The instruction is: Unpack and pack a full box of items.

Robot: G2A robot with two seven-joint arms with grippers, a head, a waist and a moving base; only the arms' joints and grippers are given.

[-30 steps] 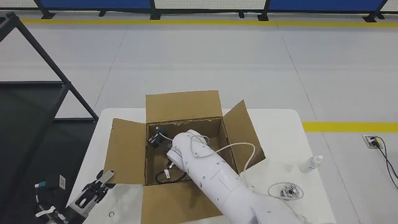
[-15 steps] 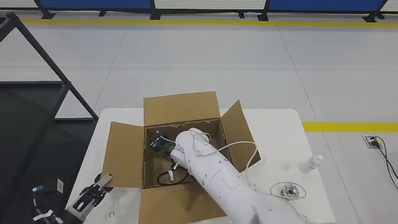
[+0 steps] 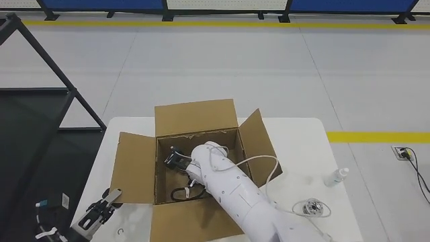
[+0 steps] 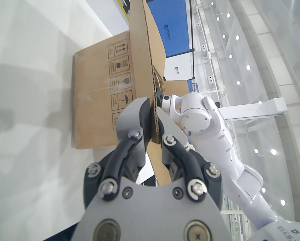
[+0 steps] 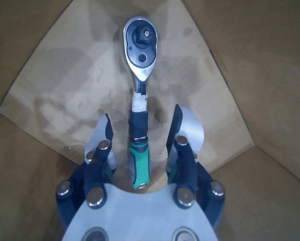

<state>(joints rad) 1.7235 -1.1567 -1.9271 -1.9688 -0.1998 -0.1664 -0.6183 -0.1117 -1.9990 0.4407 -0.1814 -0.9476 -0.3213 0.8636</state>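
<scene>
An open cardboard box stands on the white table, all flaps spread. My left gripper is shut on the edge of the box's left flap, and it also sits at that flap's near corner. My right arm goes down into the box, its gripper near the middle inside. On the box floor lies a ratchet wrench with a green and black handle. My right gripper is open, one finger on each side of the handle, not touching it.
A black cable hangs from my right arm inside the box. On the table to the right are a small white bottle and a coiled cord. A black metal rack stands off the table's left side.
The box has shifted slightly left. My right gripper has moved a little nearer and deeper inside the box. The left gripper keeps its hold on the flap.
</scene>
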